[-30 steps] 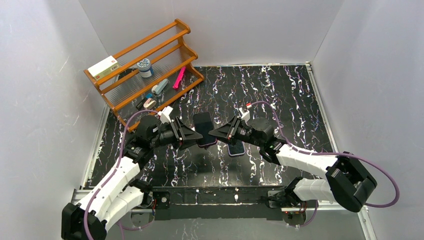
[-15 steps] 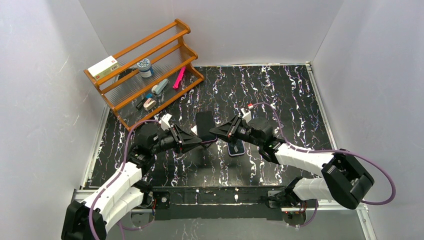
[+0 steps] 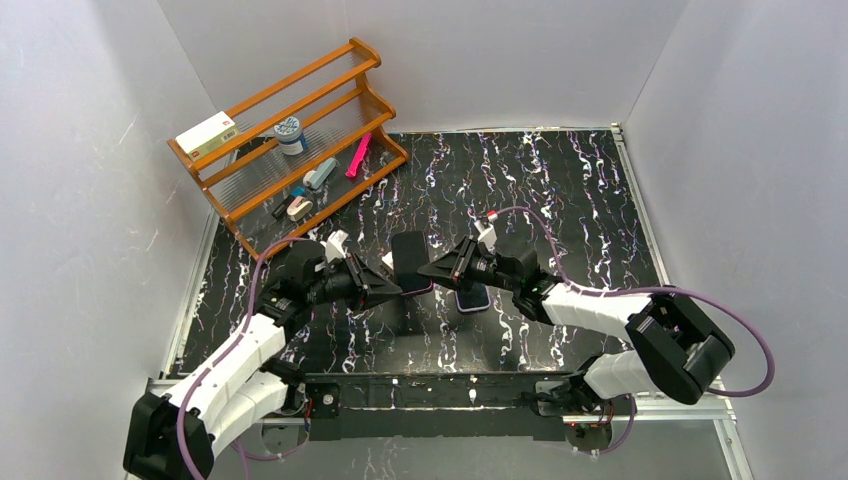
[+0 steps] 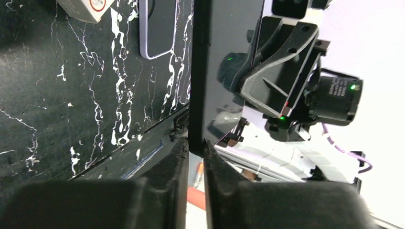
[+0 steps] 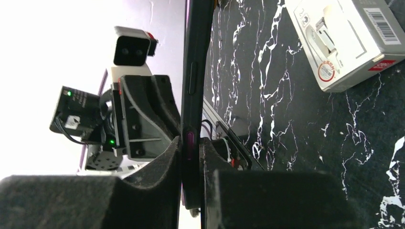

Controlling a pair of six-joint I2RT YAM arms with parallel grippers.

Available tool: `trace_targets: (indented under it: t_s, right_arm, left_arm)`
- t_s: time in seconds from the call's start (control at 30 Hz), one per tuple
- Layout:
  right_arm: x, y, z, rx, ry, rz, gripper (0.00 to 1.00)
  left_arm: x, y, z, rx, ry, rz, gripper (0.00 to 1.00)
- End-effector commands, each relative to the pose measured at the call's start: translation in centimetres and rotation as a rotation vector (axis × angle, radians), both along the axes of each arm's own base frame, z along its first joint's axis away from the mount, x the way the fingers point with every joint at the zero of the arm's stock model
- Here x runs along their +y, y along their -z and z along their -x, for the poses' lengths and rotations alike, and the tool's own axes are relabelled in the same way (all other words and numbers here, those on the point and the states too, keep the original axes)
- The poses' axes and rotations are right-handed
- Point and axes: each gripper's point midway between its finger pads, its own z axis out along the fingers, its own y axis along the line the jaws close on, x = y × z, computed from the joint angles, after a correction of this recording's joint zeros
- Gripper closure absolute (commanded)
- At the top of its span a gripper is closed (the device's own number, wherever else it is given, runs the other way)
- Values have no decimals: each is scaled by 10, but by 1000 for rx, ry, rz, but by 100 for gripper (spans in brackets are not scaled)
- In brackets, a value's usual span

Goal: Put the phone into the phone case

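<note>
The phone [image 3: 409, 256] is a black slab with a purple side button, held on edge above the table between both arms. My left gripper [image 3: 399, 284] is shut on its lower left edge. In the left wrist view [image 4: 196, 145] the slab [image 4: 198, 71] sits pinched between the pads. My right gripper [image 3: 429, 270] is shut on the opposite edge. In the right wrist view [image 5: 190, 148] the pads close over the purple button on the phone [image 5: 193, 62]. A flat lilac-rimmed piece, apparently a second phone, lies on the table under the right gripper and also shows in the left wrist view [image 4: 157, 28].
A wooden rack [image 3: 290, 140] with small items stands at the back left. A white box [image 5: 344, 43] lies on the black marbled table near the second phone and also shows in the left wrist view [image 4: 81, 7]. White walls close in the table on three sides.
Both grippers keep their hold on the phone. The left arm has drawn in a little, and the phone has shifted slightly lower between the two grippers.
</note>
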Motion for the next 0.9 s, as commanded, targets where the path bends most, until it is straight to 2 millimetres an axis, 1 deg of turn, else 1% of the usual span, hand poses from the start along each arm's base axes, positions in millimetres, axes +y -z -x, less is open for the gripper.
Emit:
trace_targets:
  t_s: [0.0,0.03,0.07,0.13,0.2,0.3,0.37,0.47,0.5,0.57,0.63,0.77,0.87]
  right_arm:
    - [6,-45,5,-206,-135,-48,99]
    - [0,-45,0,-235,-153,-29,99]
    - [-5,-44,-1,-257,-184,-10,99]
    - [-16,-41,-1,-292,-248,28,99]
    - [-28,-44,-3,-346,-293,50,99]
    - [-40,-54,8,-439,-400,54,99]
    - [-45,-61,20,-480,-499,39,99]
    - [-50,-69,34,-505,-615,24,99]
    - [-51,-73,42,-507,-660,-3,99]
    - [-53,-77,50,-507,-706,-40,99]
    - [-54,-82,54,-512,-725,-66,99]
    - [-55,-94,56,-548,-712,-95,99]
    - [-56,-103,61,-558,-732,-129,99]
  left_arm:
    - [5,-13,-3,-111,32,-80,77]
    - [6,-19,-4,-139,41,-96,68]
    - [8,-25,-4,-179,55,-121,62]
    - [12,-37,-5,-245,86,-177,54]
    - [15,-48,-7,-305,112,-222,50]
    - [14,-63,-6,-373,144,-221,45]
    - [12,-70,-5,-404,169,-213,43]
    - [12,-76,-5,-457,220,-240,41]
    - [12,-76,-5,-484,241,-251,41]
    - [14,-75,-7,-533,261,-278,40]
    - [13,-77,-9,-557,261,-282,39]
    - [7,-86,-8,-555,260,-225,37]
    - [3,-82,-5,-533,277,-194,36]
